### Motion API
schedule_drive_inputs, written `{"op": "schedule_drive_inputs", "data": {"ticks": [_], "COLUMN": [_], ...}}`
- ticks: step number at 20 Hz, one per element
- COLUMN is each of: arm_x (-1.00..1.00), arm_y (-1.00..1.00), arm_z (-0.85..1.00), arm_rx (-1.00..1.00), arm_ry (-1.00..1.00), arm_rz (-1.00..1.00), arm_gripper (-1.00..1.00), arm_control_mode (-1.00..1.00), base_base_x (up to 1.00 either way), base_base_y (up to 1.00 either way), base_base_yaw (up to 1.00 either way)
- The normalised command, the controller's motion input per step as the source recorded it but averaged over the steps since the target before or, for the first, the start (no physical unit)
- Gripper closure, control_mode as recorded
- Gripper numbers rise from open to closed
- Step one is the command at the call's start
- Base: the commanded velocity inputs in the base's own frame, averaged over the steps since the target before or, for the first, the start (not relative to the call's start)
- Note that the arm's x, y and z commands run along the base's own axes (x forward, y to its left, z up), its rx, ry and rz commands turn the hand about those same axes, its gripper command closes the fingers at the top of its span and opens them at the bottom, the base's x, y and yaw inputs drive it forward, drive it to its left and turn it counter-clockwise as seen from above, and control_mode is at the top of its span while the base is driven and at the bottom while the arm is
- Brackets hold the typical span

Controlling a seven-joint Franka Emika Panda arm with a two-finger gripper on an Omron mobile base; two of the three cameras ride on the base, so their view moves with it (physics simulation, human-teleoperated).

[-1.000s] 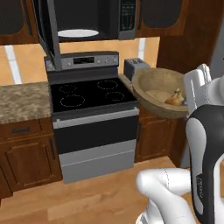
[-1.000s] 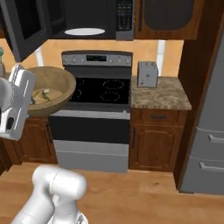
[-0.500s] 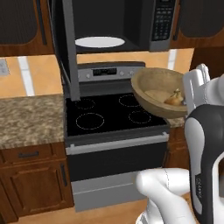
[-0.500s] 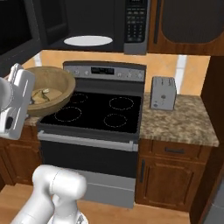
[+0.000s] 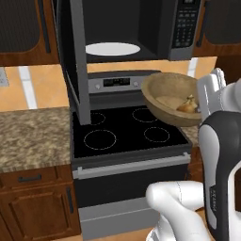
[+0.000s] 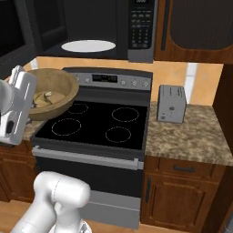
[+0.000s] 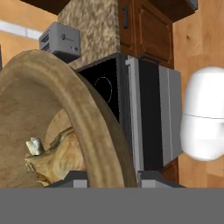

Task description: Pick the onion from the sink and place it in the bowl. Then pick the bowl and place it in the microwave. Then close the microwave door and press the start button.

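I am holding the bowl (image 5: 170, 99) up in the air, over the right side of the stove (image 5: 124, 132) as seen from the left base view. My end effector (image 7: 107, 177) is gripping the bowl by its thick rim: in the hand view one finger tip is showing inside the rim and the other outside it, with the rim running between them. The bowl is tilting, its open side turned mostly upward.

The onion (image 5: 187, 106) is lying inside the bowl, low against the inner wall near my hand. In the right base view it is showing as a pale lump (image 6: 44, 98) in the bowl's hollow, and in the hand view (image 7: 54, 155) it is sitting just behind the rim, pointed tip sticking out.

The microwave (image 5: 136, 28) is hanging above the stove, higher than the bowl and well apart from it. The microwave door (image 5: 77, 61) is standing open, swung out on the left side, its edge facing the left base camera. A white round plate (image 5: 113, 48) is lying inside the cavity. The button panel (image 6: 141, 22) is sitting at the right of the opening.

A grey toaster (image 6: 171, 103) is standing on the table (image 6: 191, 136) right of the stove. Another stretch of speckled table (image 5: 33, 136) is lying on the stove's left.
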Motion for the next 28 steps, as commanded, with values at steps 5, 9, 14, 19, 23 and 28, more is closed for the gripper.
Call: {"op": "schedule_drive_inputs", "data": {"ticks": [5,9,14,19,23,28], "arm_x": [0.00,0.00,0.87,1.00,1.00,1.00], "arm_y": [0.00,0.00,0.00,0.00,0.00,0.01], "arm_z": [0.00,0.00,0.41,0.95,0.22,0.04], "arm_rx": [0.00,0.00,0.00,-0.04,0.00,0.00], "arm_ry": [0.00,0.00,-0.11,-0.21,-0.04,0.00], "arm_rz": [0.00,0.00,0.02,0.01,0.02,0.00], "arm_gripper": [1.00,1.00,1.00,1.00,1.00,1.00], "arm_control_mode": [1.00,1.00,-1.00,-1.00,-1.00,-1.00], "base_base_x": [0.21,0.44,0.00,0.00,0.00,0.00], "base_base_y": [0.36,0.18,0.00,0.00,0.00,0.00], "base_base_yaw": [-0.03,0.00,0.00,0.00,0.00,0.00]}}
